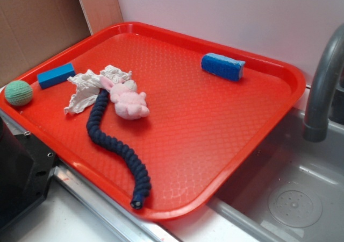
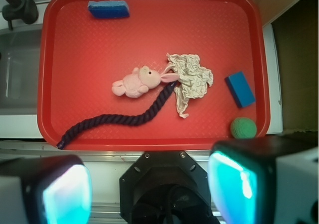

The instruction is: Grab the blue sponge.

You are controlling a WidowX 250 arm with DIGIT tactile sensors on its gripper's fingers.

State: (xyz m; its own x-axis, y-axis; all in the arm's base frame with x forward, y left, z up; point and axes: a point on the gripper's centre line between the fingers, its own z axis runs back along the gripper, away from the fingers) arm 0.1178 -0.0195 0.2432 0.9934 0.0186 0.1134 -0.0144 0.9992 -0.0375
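Red plastic tray (image 2: 149, 134) fills the wrist view, w/ the blue sponge (image 2: 108, 9) lying up at approx 11 o'clock, close to the far rim, flat & untouched. In the exterior view the blue sponge (image 1: 223, 66) sits at roughly 1 o'clock, well apart from everything else. Gripper (image 2: 149, 184) hangs low in the wrist view, at 6 o'clock, off the tray's near edge; its two fingers (image 2: 60, 191) stand wide apart, nothing between them. Centre tray: pink plush (image 2: 134, 82), ears touching a crumpled paper (image 2: 190, 79) at 3 o'clock of it. Dark blue rope (image 2: 119, 120) snakes from the plush down toward 8 o'clock. Smooth blue block (image 2: 240, 88) & green ball (image 2: 243, 128) sit near the right rim. Grey faucet (image 1: 322, 86) stands beside the tray, over the sink (image 1: 290, 199).
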